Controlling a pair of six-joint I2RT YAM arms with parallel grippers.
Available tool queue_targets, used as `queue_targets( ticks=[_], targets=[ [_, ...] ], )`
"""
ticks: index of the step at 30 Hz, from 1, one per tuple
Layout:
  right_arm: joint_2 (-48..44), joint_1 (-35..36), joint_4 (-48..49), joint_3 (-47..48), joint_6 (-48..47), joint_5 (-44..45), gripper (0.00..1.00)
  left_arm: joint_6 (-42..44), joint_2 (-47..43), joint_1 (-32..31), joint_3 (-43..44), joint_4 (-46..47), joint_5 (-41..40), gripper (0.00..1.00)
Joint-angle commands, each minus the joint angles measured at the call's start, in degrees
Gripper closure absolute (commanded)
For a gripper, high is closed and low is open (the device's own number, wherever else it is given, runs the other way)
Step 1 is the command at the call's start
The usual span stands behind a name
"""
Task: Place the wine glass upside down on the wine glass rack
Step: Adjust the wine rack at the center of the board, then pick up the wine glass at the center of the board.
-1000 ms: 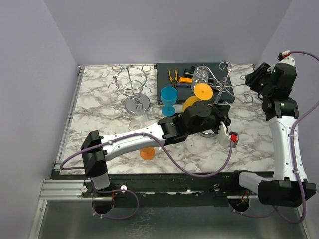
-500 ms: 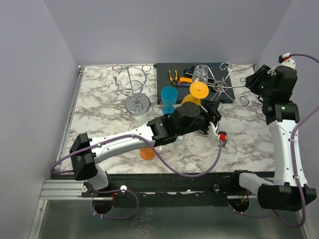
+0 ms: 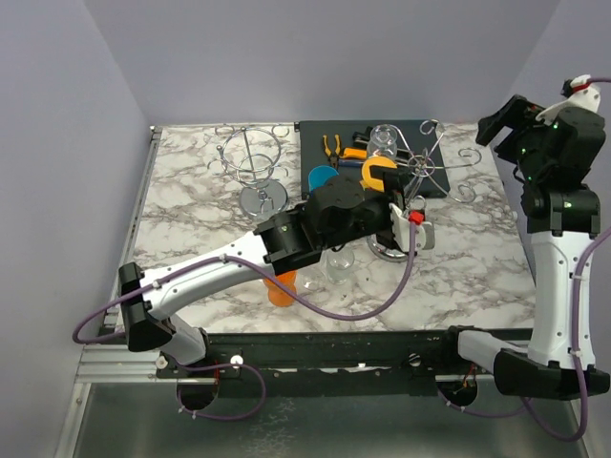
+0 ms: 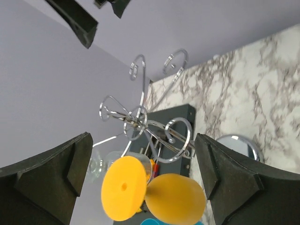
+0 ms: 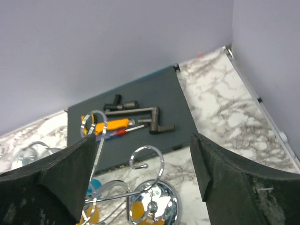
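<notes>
Spare rack (image 3: 250, 164): stands toward the desk's (image 3: 191, 215) far-left corner.
Left claw (image 4: 142, 139): jaws wide, gripping nothing.
Orange wine glass (image 4: 171, 198): between those jaws, tilted beside an arm of the wine glass rack (image 4: 140, 123); seating unclear.
Handling: likely light, stiff, smooth plastic; take the bowl, leaving the foot free.
Right claw (image 5: 143, 140): wide, empty, high over the far-right corner.

The overhead camera looks down from behind onto the whole tabletop (image 3: 191, 200); both wrist cameras face the wire rack (image 5: 157, 200) near its far edge.
</notes>
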Motion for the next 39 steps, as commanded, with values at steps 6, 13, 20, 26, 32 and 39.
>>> queue_targets(
  ticks=[6, 13, 20, 26, 32, 39],
  targets=[
    [0.7, -0.2, -3.8, 12.0, -1.5, -14.9, 0.09, -17.4, -11.9, 0.2, 8.3, -9.3, -7.3, 0.01],
    [6.5, 11.4, -6.8, 19.6, -2.9, -12.4, 0.09, -20.8, -18.4, 5.1, 11.3, -13.1, -12.1, 0.01],
    [23.6, 44.4, -14.0, 39.3, -8.9, 15.6, 0.04, -19.9, -19.5, 10.2, 13.4, -14.0, -14.3, 0.01],
    [26.3, 58.3, -18.2, 40.4, -8.0, 23.9, 0.05, -19.5, -21.1, 13.0, 15.3, -17.1, -17.3, 0.01],
    [21.8, 71.1, -21.2, 27.0, 0.5, 30.0, 0.22, -18.0, -25.5, 13.7, 7.9, -20.8, -18.7, 0.08],
    [18.4, 79.1, -25.4, 9.3, 13.3, 29.2, 0.27, -17.8, -32.3, 15.4, -2.2, -21.2, -15.8, 0.12]
  ],
)
